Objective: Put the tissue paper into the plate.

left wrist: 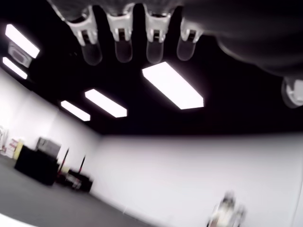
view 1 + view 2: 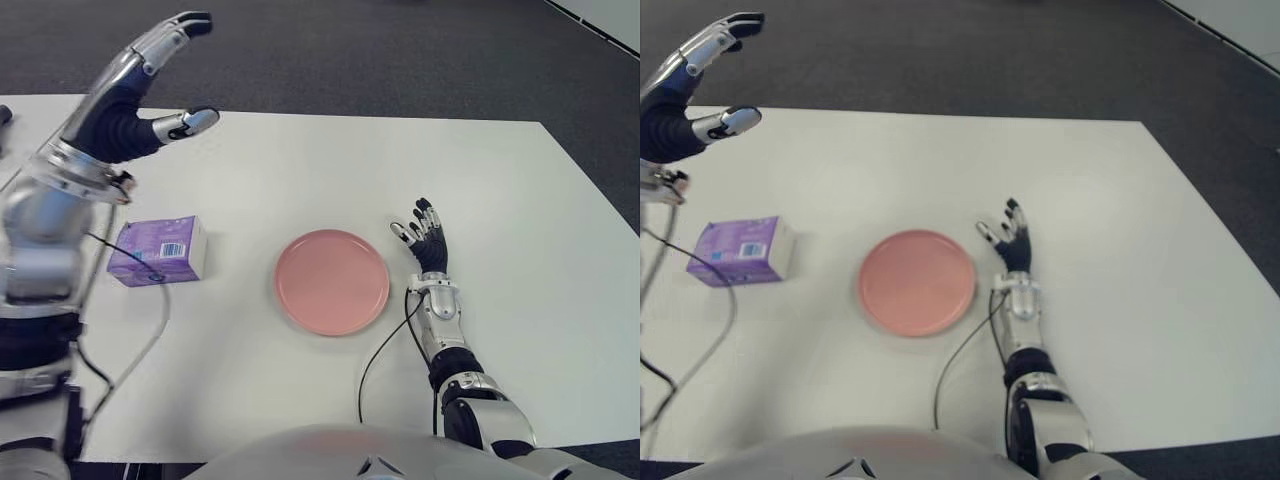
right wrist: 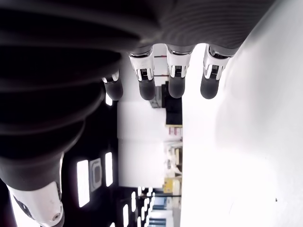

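left robot hand [image 2: 150, 85] raised above table's [image 2: 300, 160] far-left part, fingers spread, holding nothing | tissue paper [image 2: 158, 250] pack lies on table, left of pink plate [image 2: 332, 281], apart from it | right robot hand [image 2: 425, 235] just right of plate; fingers relaxed, empty

White table [image 2: 300, 160]; purple tissue pack [image 2: 158, 250] at left, pink plate [image 2: 332, 281] at centre, well apart.

Purple rectangular tissue packet [image 2: 158, 251] with a white barcode panel sits on the left of the plain white table [image 2: 520, 220]. Centre, a salmon-pink round plate [image 2: 332, 281], unpatterned. Of the silver-and-black robot hands, left hand [image 2: 140, 95] and right hand [image 2: 425, 240], only the left shows fingertips against dark grey carpet [image 2: 380, 55].
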{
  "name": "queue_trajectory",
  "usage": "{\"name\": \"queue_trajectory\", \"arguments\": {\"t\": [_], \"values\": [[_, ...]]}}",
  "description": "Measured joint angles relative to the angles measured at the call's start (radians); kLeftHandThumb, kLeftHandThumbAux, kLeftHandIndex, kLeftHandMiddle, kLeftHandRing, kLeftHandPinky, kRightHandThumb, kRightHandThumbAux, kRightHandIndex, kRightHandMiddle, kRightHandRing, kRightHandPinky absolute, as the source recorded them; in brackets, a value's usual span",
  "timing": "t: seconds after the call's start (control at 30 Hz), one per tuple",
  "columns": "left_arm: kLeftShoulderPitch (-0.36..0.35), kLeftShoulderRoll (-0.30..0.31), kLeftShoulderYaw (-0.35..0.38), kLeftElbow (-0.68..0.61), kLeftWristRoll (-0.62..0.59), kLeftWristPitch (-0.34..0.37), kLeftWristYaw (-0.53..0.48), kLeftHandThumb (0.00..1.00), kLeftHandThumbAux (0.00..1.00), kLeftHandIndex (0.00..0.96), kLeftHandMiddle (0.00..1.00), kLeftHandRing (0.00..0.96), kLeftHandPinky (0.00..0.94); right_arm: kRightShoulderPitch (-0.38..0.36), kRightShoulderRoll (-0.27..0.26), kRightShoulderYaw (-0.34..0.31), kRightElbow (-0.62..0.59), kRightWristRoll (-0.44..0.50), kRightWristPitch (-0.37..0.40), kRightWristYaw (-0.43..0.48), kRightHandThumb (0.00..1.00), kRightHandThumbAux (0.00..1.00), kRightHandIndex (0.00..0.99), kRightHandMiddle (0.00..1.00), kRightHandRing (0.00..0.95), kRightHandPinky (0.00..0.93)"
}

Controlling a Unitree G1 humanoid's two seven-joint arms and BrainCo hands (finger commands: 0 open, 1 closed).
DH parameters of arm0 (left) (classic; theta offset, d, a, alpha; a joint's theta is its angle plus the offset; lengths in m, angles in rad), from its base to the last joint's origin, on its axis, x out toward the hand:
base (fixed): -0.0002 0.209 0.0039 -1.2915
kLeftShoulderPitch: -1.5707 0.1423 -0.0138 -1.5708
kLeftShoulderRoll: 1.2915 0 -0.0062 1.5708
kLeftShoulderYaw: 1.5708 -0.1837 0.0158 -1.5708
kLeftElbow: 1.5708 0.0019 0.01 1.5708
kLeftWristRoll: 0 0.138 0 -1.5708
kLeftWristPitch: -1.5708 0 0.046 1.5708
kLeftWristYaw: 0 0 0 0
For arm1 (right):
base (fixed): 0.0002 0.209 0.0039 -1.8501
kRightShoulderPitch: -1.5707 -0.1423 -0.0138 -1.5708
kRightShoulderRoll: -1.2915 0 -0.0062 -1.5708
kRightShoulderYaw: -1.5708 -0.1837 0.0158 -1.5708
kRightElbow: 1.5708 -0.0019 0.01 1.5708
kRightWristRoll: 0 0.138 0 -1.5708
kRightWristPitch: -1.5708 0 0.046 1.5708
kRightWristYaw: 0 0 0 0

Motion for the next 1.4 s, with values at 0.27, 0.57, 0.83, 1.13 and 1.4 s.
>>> {"name": "queue_trajectory", "arguments": {"t": [0.27, 0.57, 0.83, 1.13, 1.4], "values": [[-0.03, 0.133, -0.055, 0.267, 0.271, -0.148, 0.088, 0.334, 0.083, 0.0, 0.0, 0.0, 0.0, -0.001, 0.003, 0.004, -0.005, -0.002, -0.001, -0.005, 0.061, 0.693, 0.026, 0.038, 0.038, 0.058], [0.016, 0.272, -0.101, 0.406, 0.459, -0.183, 0.129, 0.322, 0.057, 0.0, 0.0, 0.0, 0.0, -0.006, 0.003, 0.008, 0.004, -0.003, -0.003, -0.003, 0.089, 0.643, 0.021, 0.041, 0.036, 0.066], [0.079, 0.327, -0.132, 0.416, 0.524, -0.185, 0.138, 0.329, 0.064, 0.0, 0.0, 0.0, 0.0, -0.004, 0.004, 0.013, 0.01, -0.013, -0.013, -0.017, 0.114, 0.609, 0.018, 0.045, 0.042, 0.075], [0.084, 0.353, -0.205, 0.429, 0.575, -0.217, 0.147, 0.334, 0.068, 0.0, 0.0, 0.0, 0.0, -0.005, 0.009, 0.019, 0.01, -0.014, -0.017, -0.017, 0.116, 0.607, 0.018, 0.045, 0.042, 0.075], [0.083, 0.383, -0.251, 0.431, 0.576, -0.231, 0.088, 0.332, 0.076, 0.0, 0.0, 0.0, 0.0, -0.008, 0.009, 0.019, 0.01, -0.013, -0.017, -0.017, 0.116, 0.607, 0.018, 0.045, 0.042, 0.075]]}}
